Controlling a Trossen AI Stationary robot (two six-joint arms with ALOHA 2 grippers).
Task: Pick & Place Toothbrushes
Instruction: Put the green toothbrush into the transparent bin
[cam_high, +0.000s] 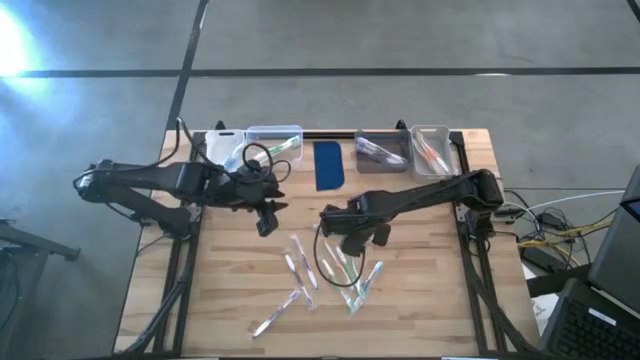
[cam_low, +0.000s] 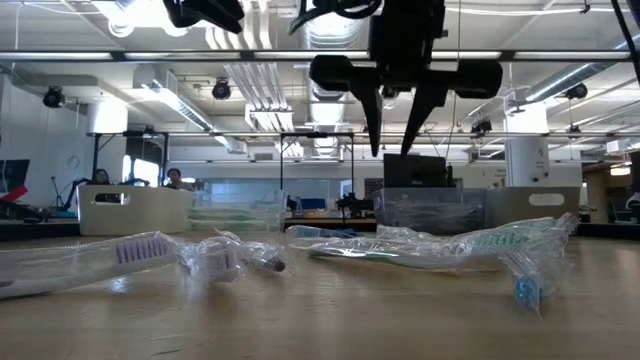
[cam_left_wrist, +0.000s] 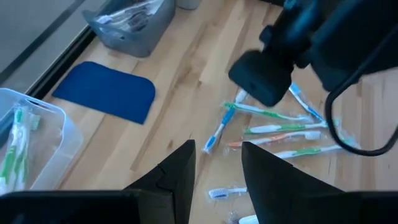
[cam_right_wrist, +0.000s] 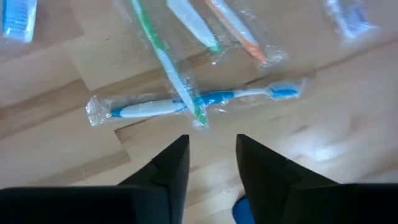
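Several toothbrushes in clear wrappers lie flat on the wooden table, one group (cam_high: 345, 272) in the near middle and others (cam_high: 298, 270) to its left. My right gripper (cam_high: 340, 232) hangs above them, fingers pointing down and open (cam_low: 396, 140), touching nothing. In the right wrist view a blue-and-white toothbrush (cam_right_wrist: 186, 104) lies just ahead of my right gripper (cam_right_wrist: 211, 158), with a green one (cam_right_wrist: 165, 59) crossing over it. My left gripper (cam_high: 267, 222) hovers left of centre, open and empty (cam_left_wrist: 217, 165), tilted down toward the pile (cam_left_wrist: 273, 127).
Along the far edge stand a white bin (cam_high: 225, 145), a clear bin (cam_high: 272, 143) holding toothbrushes, a dark blue pad (cam_high: 329, 165), a grey bin (cam_high: 382, 150) and another clear bin (cam_high: 432, 148). Bare wood lies at the near left and near right corners.
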